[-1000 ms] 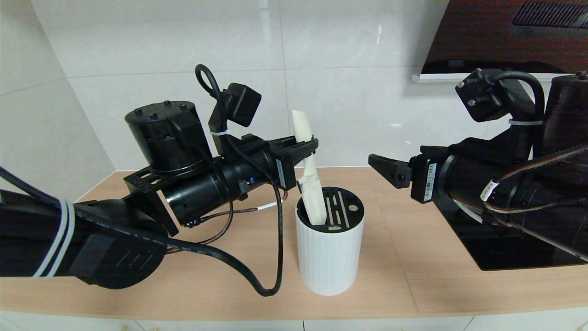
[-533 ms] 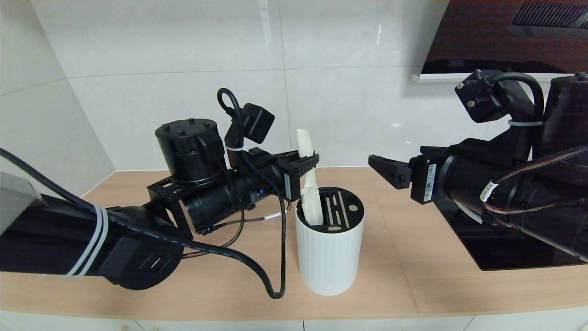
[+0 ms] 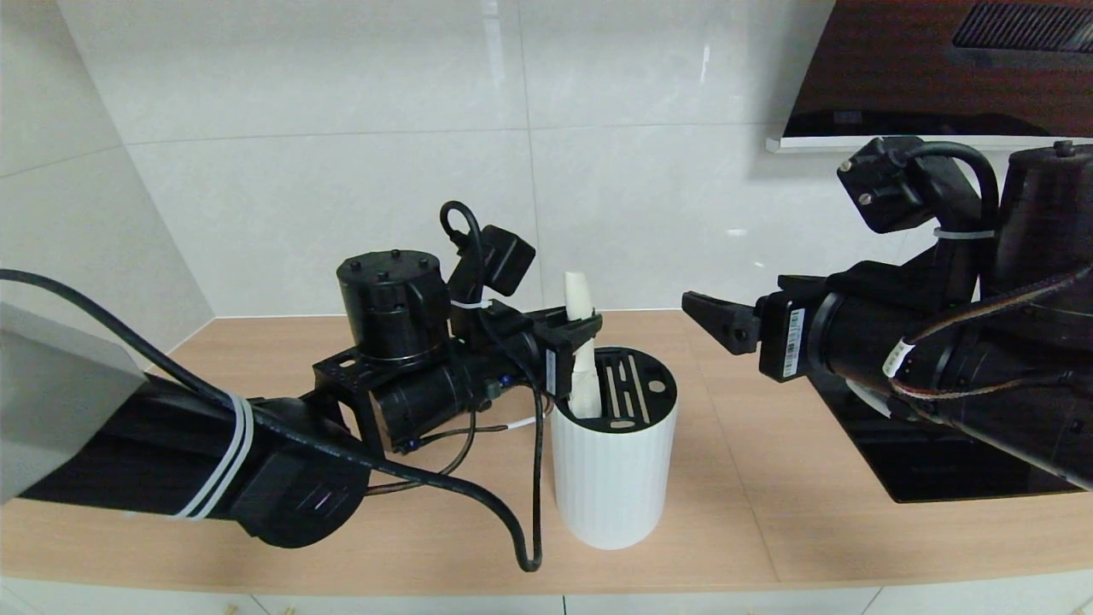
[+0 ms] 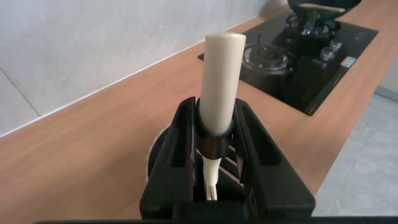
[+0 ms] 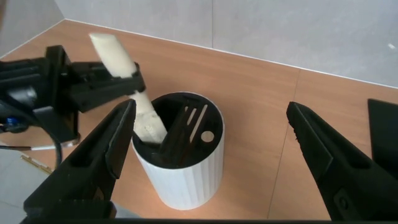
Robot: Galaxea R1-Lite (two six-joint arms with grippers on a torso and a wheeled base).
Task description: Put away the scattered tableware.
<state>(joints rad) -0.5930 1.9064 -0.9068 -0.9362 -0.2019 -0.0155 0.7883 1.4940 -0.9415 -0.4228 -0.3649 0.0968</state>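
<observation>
Knife (image 3: 584,376): cream handle up, blade partly inside an opening in the top of the white holder (image 3: 610,487), which stands on the counter (image 3: 768,521). Left gripper (image 3: 581,326): fingers clamped on the handle. Right gripper (image 3: 713,314): fingers wide apart, empty, beside the holder. Judgement: lower straight along the slot and release only once the knife is seated.

White ribbed holder (image 3: 610,478), cream knife (image 3: 578,295)

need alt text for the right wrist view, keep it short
The left gripper clamps a cream knife by its handle, blade partway down in the white ribbed holder on the wooden counter. The right gripper is open, its fingers framing the scene at either edge.
</observation>
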